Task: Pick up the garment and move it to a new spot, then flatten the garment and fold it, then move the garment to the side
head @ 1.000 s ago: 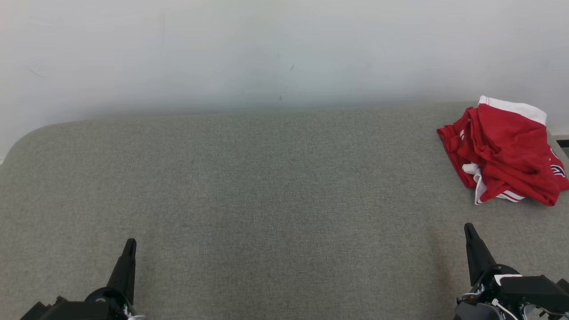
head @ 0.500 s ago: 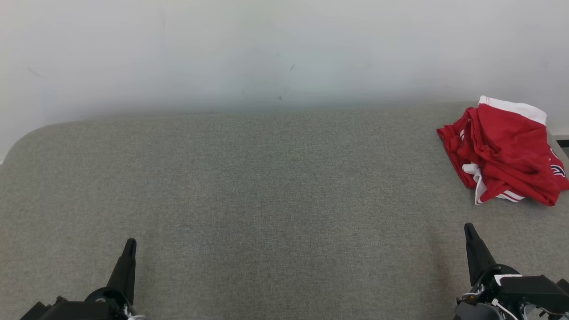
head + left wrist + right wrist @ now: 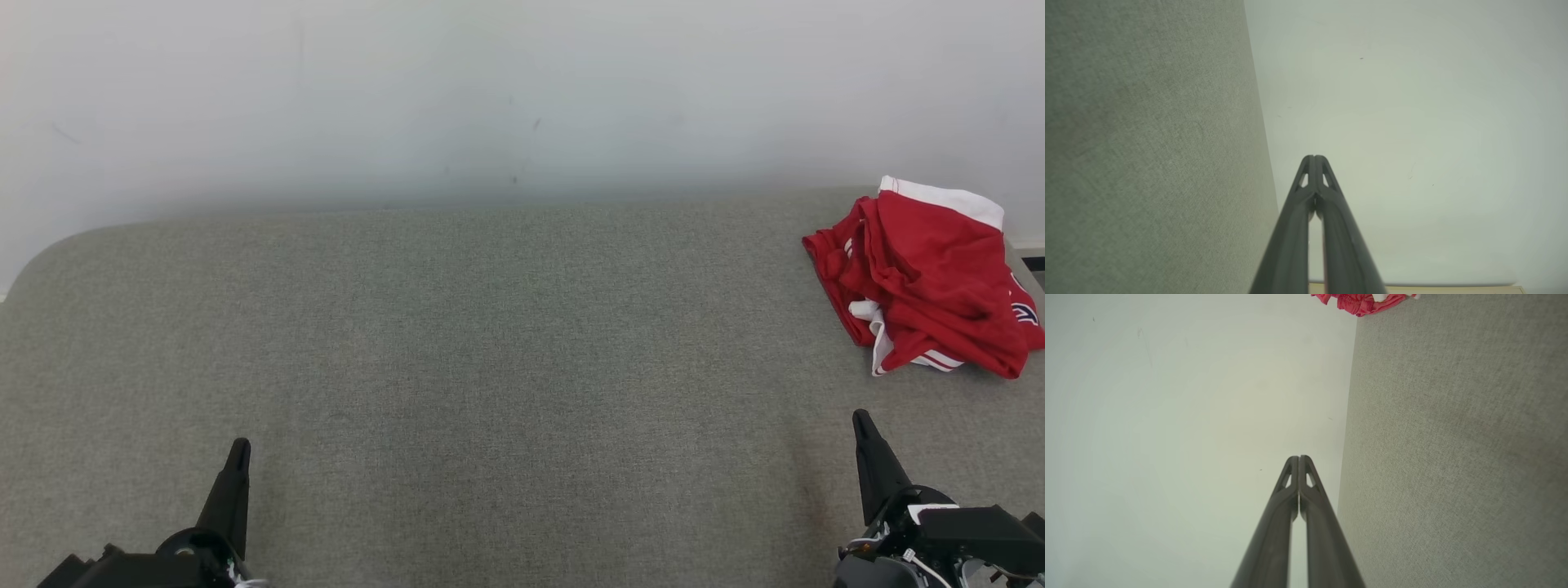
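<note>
Now: red garment [image 3: 931,278] crumpled, far right of grey surface [image 3: 490,351]; left gripper [image 3: 238,447], right gripper [image 3: 860,418] pressed together, empty.

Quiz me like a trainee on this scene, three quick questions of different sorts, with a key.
1. True or false: the right gripper is shut on the red-and-white garment.
2. The garment lies: A) crumpled at the far right of the grey fabric surface; B) folded flat at centre; C) on the floor.
3. Fill in: the left gripper is ___ (open or shut).
Key: 1 false, it is shut on nothing; 2 A; 3 shut.
</note>
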`<state>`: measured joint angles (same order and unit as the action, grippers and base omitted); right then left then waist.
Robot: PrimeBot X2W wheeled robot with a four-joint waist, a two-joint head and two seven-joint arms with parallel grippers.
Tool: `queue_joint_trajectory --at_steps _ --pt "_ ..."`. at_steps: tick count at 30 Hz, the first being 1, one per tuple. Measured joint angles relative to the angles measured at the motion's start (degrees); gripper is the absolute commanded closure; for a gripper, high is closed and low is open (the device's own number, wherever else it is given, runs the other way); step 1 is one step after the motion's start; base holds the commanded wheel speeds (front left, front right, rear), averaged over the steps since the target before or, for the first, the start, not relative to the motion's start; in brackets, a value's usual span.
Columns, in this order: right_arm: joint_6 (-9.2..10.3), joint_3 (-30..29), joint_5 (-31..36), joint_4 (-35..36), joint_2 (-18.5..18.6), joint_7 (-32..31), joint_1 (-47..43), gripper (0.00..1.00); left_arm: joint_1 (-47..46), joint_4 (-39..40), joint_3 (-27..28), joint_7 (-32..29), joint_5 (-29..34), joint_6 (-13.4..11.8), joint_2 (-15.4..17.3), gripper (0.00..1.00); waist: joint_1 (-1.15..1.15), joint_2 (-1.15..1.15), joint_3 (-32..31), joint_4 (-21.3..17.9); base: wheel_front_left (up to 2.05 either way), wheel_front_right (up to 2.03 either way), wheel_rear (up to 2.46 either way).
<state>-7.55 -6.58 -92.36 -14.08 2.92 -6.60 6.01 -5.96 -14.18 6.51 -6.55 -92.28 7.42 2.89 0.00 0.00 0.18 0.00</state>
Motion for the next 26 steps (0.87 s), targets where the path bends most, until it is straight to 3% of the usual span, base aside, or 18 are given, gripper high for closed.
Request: queue_joint_trajectory --at_steps 26 --pt "0.00 0.00 0.00 0.00 0.00 0.00 0.01 1.00 0.00 0.01 0.01 0.00 0.00 0.00 0.00 1.00 0.00 0.00 0.00 0.00 0.00 0.00 0.00"
